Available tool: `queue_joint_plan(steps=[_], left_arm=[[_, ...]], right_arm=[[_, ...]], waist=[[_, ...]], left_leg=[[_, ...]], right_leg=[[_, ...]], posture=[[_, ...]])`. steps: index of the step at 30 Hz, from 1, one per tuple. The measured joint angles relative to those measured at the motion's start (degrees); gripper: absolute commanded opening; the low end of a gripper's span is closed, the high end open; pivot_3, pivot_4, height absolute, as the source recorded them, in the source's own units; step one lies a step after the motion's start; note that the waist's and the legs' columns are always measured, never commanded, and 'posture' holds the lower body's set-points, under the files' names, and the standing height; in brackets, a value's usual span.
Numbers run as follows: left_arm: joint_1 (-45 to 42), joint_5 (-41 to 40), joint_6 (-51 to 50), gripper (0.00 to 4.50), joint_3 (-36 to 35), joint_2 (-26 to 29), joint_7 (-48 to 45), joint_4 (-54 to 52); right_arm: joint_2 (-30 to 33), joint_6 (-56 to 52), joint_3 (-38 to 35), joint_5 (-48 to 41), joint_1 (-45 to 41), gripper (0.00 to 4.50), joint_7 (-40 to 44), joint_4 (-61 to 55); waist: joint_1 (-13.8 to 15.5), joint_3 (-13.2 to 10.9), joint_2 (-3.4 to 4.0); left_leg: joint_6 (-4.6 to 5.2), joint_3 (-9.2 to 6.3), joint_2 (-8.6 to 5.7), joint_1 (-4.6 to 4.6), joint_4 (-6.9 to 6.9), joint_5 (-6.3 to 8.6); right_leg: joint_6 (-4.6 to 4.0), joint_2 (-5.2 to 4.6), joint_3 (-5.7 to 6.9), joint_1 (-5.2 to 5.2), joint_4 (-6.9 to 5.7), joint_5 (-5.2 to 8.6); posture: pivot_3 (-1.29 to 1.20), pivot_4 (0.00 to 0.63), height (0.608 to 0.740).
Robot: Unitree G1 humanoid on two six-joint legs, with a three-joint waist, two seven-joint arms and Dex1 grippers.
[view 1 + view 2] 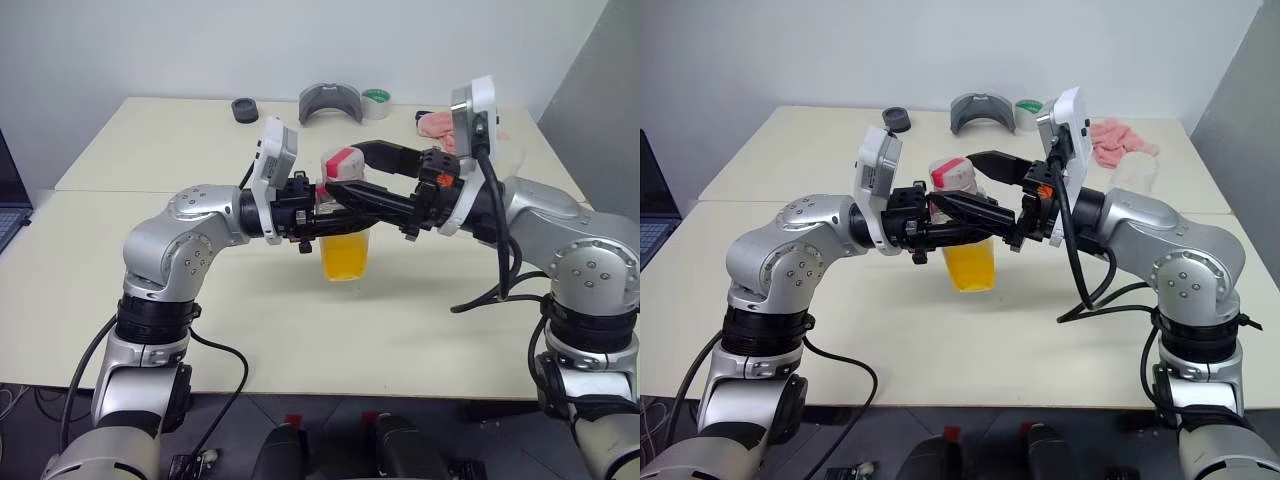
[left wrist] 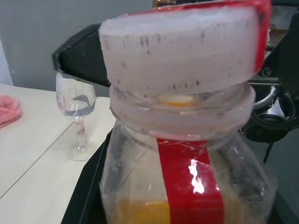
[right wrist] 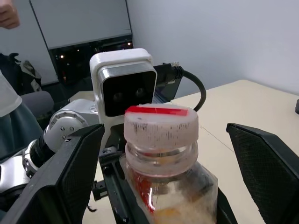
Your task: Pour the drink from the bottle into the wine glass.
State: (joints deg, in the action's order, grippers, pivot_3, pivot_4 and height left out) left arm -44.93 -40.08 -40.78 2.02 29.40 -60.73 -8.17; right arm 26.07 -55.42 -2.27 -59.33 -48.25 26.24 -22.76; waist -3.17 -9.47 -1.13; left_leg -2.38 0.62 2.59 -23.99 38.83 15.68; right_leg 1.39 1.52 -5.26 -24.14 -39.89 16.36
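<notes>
A: Why is the bottle (image 1: 345, 215) up off the table (image 1: 130, 290) like that?

B: The left claw (image 1: 318, 212) is pinching it around the upper body, just under the neck, and holding it upright above the middle of the table. Upright keeps the drink (image 1: 346, 256) in the lower part, away from the white cap (image 1: 343, 164), which is not yet off.

A: And the right claw (image 1: 345, 175)?

B: Spread wide, coming in from the right at cap height. In the right wrist view its two black fingers (image 3: 70, 172) stand either side of the cap with a clear gap on both sides, so it touches nothing. My guess is it is lining up to grip and twist the cap off while the left claw braces the bottle.

A: Where is the wine glass (image 2: 77, 116)?

B: On the table to the right, behind the right arm, standing upright and empty as far as I can tell. It is well apart from the bottle, so pouring looks some way off; the cap comes first.

A: Any risk?

B: If the right claw closes off-centre, it could push the bottle askew in the left claw's grip.
</notes>
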Motion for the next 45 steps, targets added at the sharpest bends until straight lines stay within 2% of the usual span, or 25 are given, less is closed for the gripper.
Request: queue_joint_plan(steps=[3,6,12,13,18,24,28,33,39,45], left_arm=[[0.0,-0.01,0.0,1.97,0.0,0.0,0.03,-0.48],[0.04,-0.01,-0.01,1.97,0.0,0.01,0.08,-0.49],[0.46,0.0,-0.05,1.97,0.0,0.02,0.21,-0.54],[0.47,0.0,-0.05,1.97,-0.04,0.03,0.25,-0.54],[0.43,0.0,0.01,1.97,-0.23,0.02,0.49,-0.54],[0.76,-0.03,-0.02,1.97,0.0,0.18,0.29,-0.55],[0.81,-0.04,-0.02,1.97,0.0,0.23,0.21,-0.59],[0.92,-0.06,-0.02,1.97,-0.01,0.2,0.21,-0.67],[1.05,-0.08,-0.02,1.97,-0.01,0.12,0.3,-0.85],[1.05,-0.09,-0.03,1.97,-0.01,0.08,0.38,-0.93]], right_arm=[[-0.49,0.18,0.11,0.27,-0.53,4.46,0.19,0.61],[-0.88,0.18,0.1,0.23,-0.53,3.91,0.2,1.1],[-1.6,0.19,-1.0,-0.96,-0.89,1.83,0.04,1.14],[-1.61,0.18,-1.03,-0.99,-0.97,1.74,-0.01,1.15],[-1.8,0.94,-0.85,-0.06,-1.03,1.74,-0.04,1.15],[-0.08,9.9,-1.88,8.87,-2.05,1.74,-0.12,0.57],[0.77,11.85,-3.93,10.99,0.01,1.74,-1.01,0.26],[3.7,9.17,-3.3,13.88,8.83,1.74,-4.73,-3.05],[4.64,8.23,-3.4,23.29,28.27,1.74,-13.16,-5.6],[-1.67,13.52,-3.72,34.0,41.89,1.74,-21.42,-2.96]], waist=[[0.05,0.0,0.0],[0.07,0.0,0.0],[0.05,0.0,0.0],[0.05,0.0,0.0],[0.04,0.0,0.0],[0.12,0.0,0.0],[0.23,0.0,0.0],[0.31,0.0,0.0],[0.67,0.01,-0.02],[0.6,0.02,-0.02]], left_leg=[[0.0,-0.01,0.0,0.0,0.0,0.0],[0.0,-0.01,0.0,-0.01,0.0,0.0],[0.0,-0.01,0.0,-0.01,0.0,0.0],[0.0,-0.01,0.0,-0.01,0.0,0.0],[0.0,-0.01,0.0,-0.01,0.0,0.0],[0.0,-0.01,-0.01,-0.01,0.0,0.0],[0.0,-0.01,0.0,-0.01,0.0,0.0],[0.0,0.01,-0.01,-0.02,0.0,0.0],[-0.01,0.03,-0.05,-0.06,0.0,-0.01],[-0.02,0.09,-0.12,0.0,0.01,-0.01]], right_leg=[[0.0,-0.01,0.0,0.01,0.01,0.0],[0.0,-0.02,0.0,0.01,0.0,0.0],[0.0,-0.02,0.0,0.01,0.01,0.0],[0.0,-0.02,0.0,0.01,0.01,0.0],[0.0,-0.01,0.0,0.01,0.01,0.0],[0.0,-0.02,0.0,0.02,0.02,0.0],[0.0,-0.02,-0.01,0.02,0.01,0.0],[0.0,-0.02,-0.09,0.01,0.01,0.0],[0.08,-0.02,-0.2,0.01,0.04,0.05],[0.1,0.16,-0.25,0.02,0.03,0.07]], posture=[[0.0,0.15,0.74],[0.0,0.15,0.74],[0.0,0.15,0.74],[0.0,0.15,0.74],[0.0,0.15,0.74],[0.0,0.15,0.74],[0.0,0.15,0.74],[0.0,0.15,0.74],[0.0,0.15,0.74],[0.0,0.15,0.74]])
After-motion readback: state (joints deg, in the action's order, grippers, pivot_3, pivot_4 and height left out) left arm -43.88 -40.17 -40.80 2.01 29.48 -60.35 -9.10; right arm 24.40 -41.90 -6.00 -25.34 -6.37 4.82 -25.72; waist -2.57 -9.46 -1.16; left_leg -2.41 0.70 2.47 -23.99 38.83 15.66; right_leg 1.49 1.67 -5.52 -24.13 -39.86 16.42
